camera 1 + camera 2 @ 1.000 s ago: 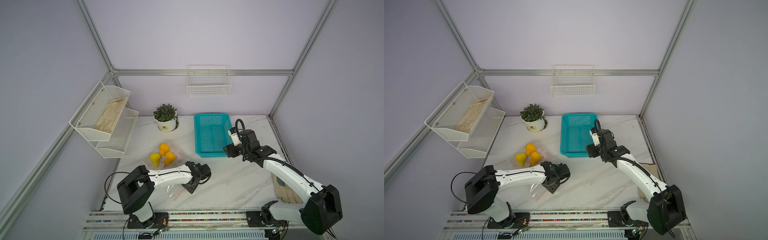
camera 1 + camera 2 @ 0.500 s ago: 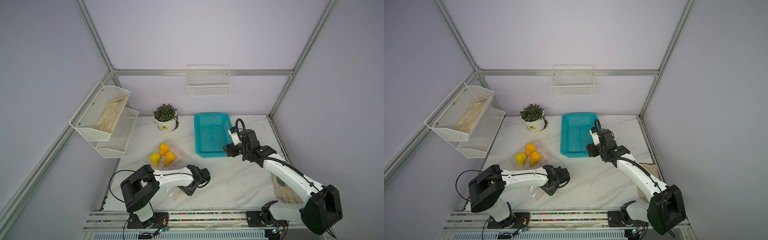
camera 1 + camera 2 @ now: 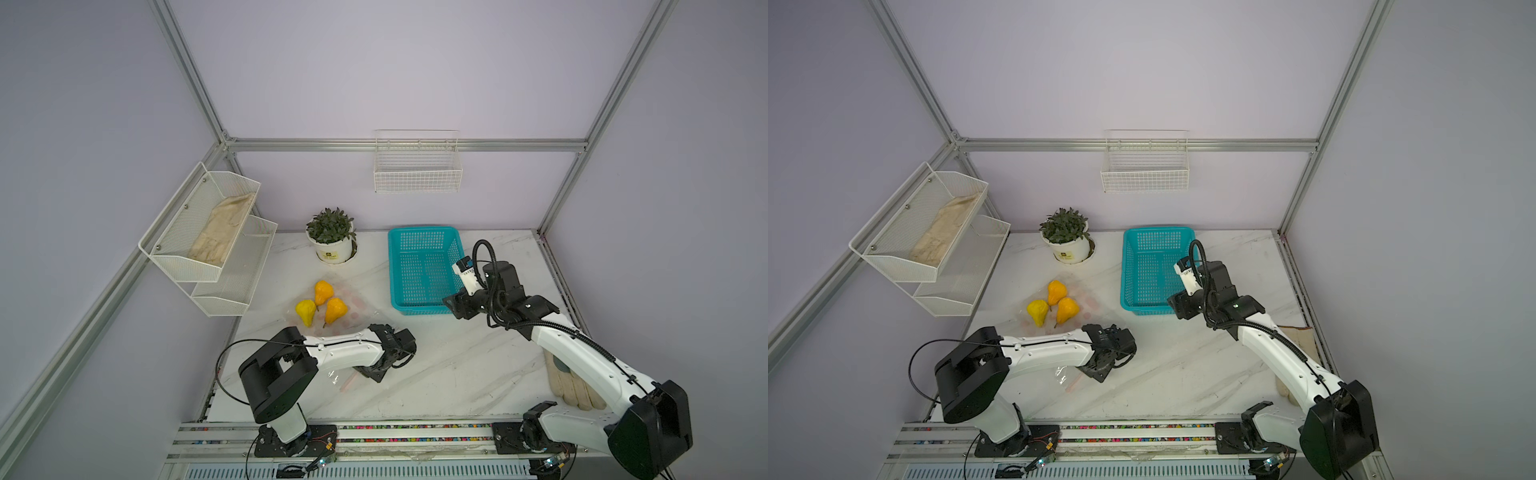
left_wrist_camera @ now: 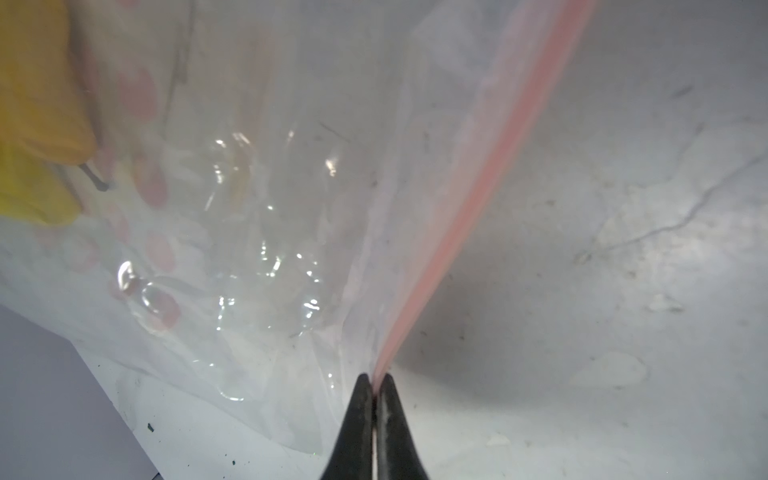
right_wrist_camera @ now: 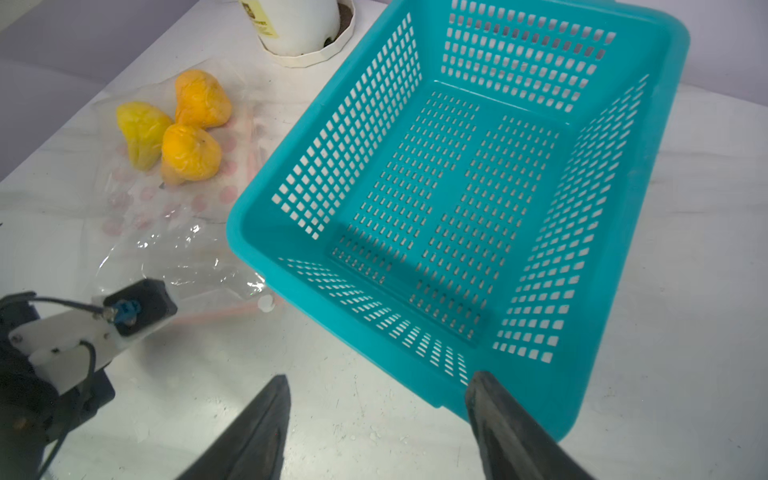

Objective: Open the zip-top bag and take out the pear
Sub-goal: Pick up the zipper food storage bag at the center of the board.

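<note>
The table (image 3: 457, 374) is carrying a blue basket (image 3: 424, 233) by its back edge. The bag (image 3: 355, 305) is lying near the left edge, holding three pears (image 3: 320, 303). Only the left wrist view is showing the left gripper (image 4: 376, 382) pinching the pink zip strip (image 4: 478, 208), jaws pressed together. Only the right wrist view is showing the right gripper (image 5: 378, 380) spread wide by the basket's corner, and the tiny white slider (image 5: 266, 303).

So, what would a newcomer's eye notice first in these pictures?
Three yellow-orange pears inside the clear zip-top bag stand out on the table's left side. To their right sits a bright teal basket, near the open right pincer. The left pincer is shut on the bag's pink strip.
</note>
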